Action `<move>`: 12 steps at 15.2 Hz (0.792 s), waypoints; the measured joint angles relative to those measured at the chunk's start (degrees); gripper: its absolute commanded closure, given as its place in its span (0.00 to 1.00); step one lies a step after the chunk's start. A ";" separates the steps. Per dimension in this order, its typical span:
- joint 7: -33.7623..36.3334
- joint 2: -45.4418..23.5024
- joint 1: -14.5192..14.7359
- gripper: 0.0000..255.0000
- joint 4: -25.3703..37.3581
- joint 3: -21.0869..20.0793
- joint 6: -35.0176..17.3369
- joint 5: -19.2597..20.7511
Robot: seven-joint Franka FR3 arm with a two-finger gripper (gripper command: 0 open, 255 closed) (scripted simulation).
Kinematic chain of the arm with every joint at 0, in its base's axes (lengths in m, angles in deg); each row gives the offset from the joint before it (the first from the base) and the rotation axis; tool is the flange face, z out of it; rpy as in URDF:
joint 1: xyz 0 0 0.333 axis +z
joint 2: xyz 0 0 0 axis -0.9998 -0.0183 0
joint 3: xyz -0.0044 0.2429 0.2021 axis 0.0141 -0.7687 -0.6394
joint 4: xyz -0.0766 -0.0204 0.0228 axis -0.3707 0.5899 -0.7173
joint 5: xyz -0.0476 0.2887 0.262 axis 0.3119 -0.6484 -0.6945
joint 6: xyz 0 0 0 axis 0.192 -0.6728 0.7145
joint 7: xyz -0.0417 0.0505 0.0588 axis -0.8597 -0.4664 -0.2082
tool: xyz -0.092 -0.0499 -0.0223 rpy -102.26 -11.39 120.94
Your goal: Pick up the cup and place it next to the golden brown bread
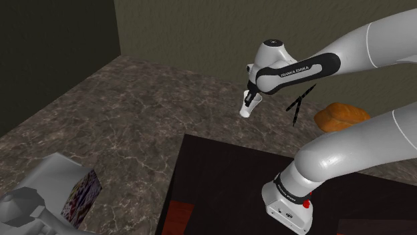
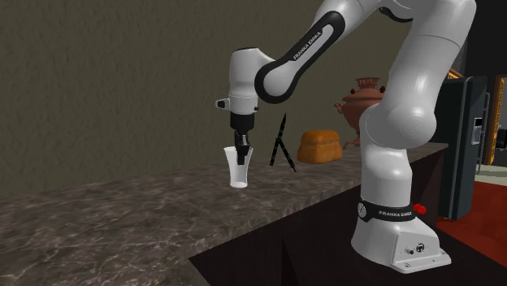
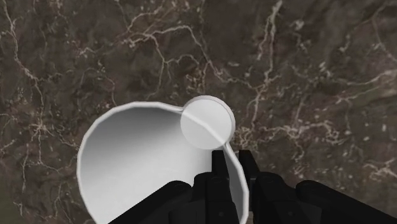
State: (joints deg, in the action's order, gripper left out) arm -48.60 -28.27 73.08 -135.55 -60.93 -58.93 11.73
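Observation:
A white cup point(image 2: 237, 169), wider at the top, stands on the dark marbled counter point(image 2: 122, 211). My gripper point(image 2: 242, 154) comes down from above and is shut on the cup's rim. In the wrist view the two black fingers point(image 3: 219, 167) clasp the cup's wall point(image 3: 236, 191), one inside and one outside, and I look down into the cup point(image 3: 140, 165) to its round bottom. From the shoulder camera the cup point(image 1: 246, 109) hangs under the gripper point(image 1: 250, 99). The golden brown bread point(image 1: 341, 117) lies on the counter toward the shoulder view's right, some way from the cup; the bread point(image 2: 319, 147) is also in the second exterior view.
A thin black two-legged object point(image 2: 281, 146) stands between cup and bread. A reddish-brown urn-like pot point(image 2: 363, 97) sits behind the bread. A grey box with a patterned side point(image 1: 63, 193) is at the shoulder view's lower left. The dark stand point(image 1: 220, 193) borders the counter.

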 measured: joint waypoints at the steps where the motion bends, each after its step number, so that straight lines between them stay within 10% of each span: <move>1: 0.00 -0.01 0.00 1.00 0.00 0.00 -0.01 0.00; 12: -2.70 5.04 1.01 1.00 4.16 -0.29 8.99 -2.44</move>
State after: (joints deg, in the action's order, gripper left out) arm -51.31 -23.22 74.10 -131.39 -61.22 -49.94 9.29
